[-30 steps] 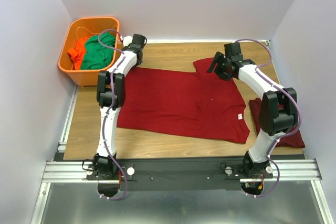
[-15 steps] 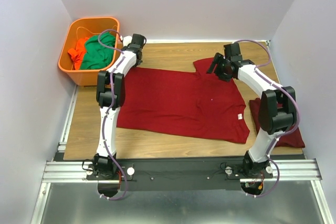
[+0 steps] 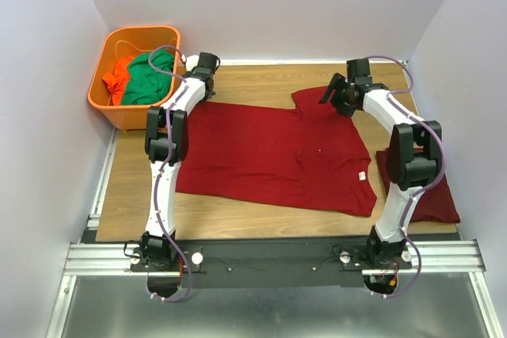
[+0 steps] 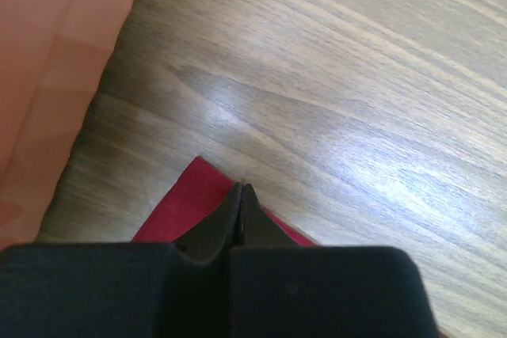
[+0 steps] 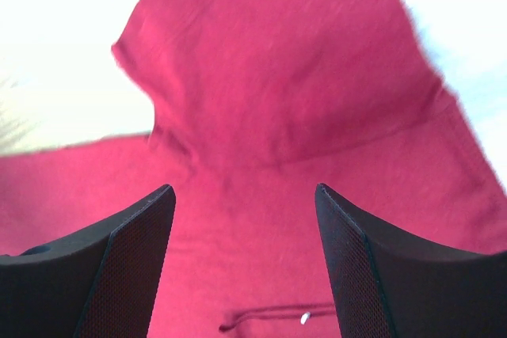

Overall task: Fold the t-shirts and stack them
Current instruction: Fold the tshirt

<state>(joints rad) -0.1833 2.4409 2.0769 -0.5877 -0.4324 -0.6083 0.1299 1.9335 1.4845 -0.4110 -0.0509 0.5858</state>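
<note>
A maroon t-shirt (image 3: 269,156) lies spread flat on the wooden table. My left gripper (image 3: 207,85) is at its far left corner. In the left wrist view, the left gripper (image 4: 241,189) is shut, with the red corner of the t-shirt (image 4: 186,207) flat under its tips. My right gripper (image 3: 337,94) hovers open over the far right sleeve. In the right wrist view, the right gripper (image 5: 244,189) has nothing between its fingers, only the t-shirt cloth (image 5: 277,77) below. A second maroon t-shirt (image 3: 434,199) lies folded at the right, partly under the right arm.
An orange basket (image 3: 135,77) at the far left corner holds a green garment (image 3: 150,77) and an orange garment (image 3: 119,77). Its wall (image 4: 47,61) is close to the left gripper. White walls enclose the table on three sides.
The left gripper has closed at the shirt's far left corner. The right gripper has shifted a little to the right and back over the sleeve, still open.
</note>
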